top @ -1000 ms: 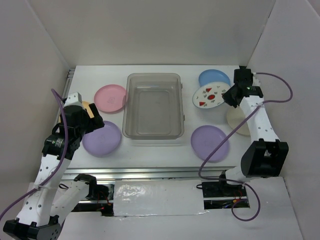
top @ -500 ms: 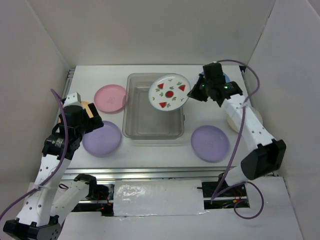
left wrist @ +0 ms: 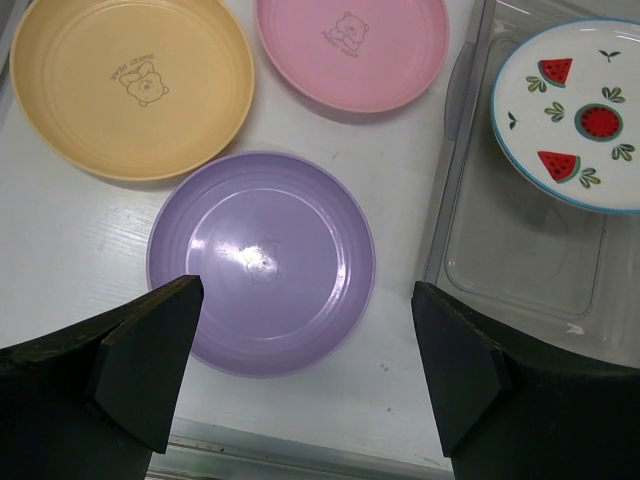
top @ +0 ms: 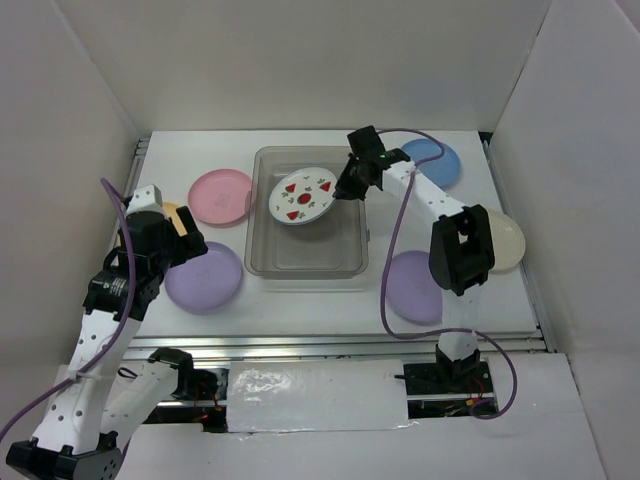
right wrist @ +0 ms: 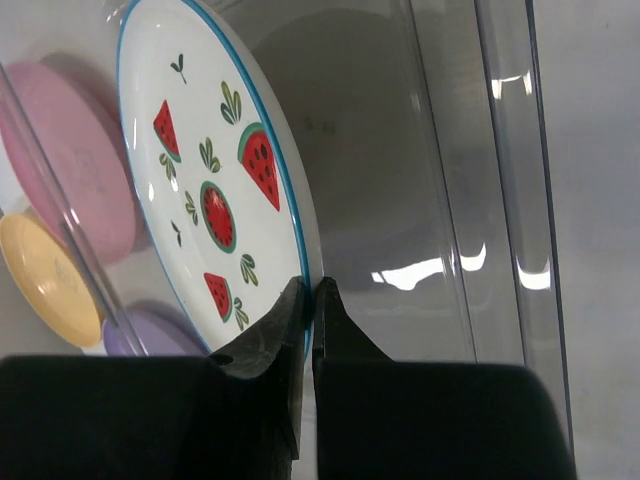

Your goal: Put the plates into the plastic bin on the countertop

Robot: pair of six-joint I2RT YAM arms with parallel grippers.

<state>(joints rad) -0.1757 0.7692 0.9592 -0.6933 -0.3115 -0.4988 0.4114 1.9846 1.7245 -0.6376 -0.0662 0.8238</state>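
Note:
My right gripper [top: 345,190] [right wrist: 312,295] is shut on the rim of the white watermelon plate [top: 302,196] [right wrist: 215,180], holding it tilted over the far half of the clear plastic bin [top: 305,152] [right wrist: 460,200]. My left gripper [top: 190,235] [left wrist: 308,300] stands open above the left lavender plate [top: 205,278] [left wrist: 260,260], with nothing between its fingers. Beside it on the countertop [top: 300,300] lie the pink plate [top: 220,196] [left wrist: 350,45] and the orange-yellow plate [left wrist: 130,85], which the left arm largely hides in the top view.
To the right of the bin lie a blue plate [top: 435,160], a cream plate [top: 505,240] and a second lavender plate [top: 415,285], partly behind the right arm. White walls stand on three sides. A metal rail [top: 330,345] runs along the front edge.
The right arm swung left, carrying the watermelon plate from right of the bin to over the bin's far half. The left arm has not moved.

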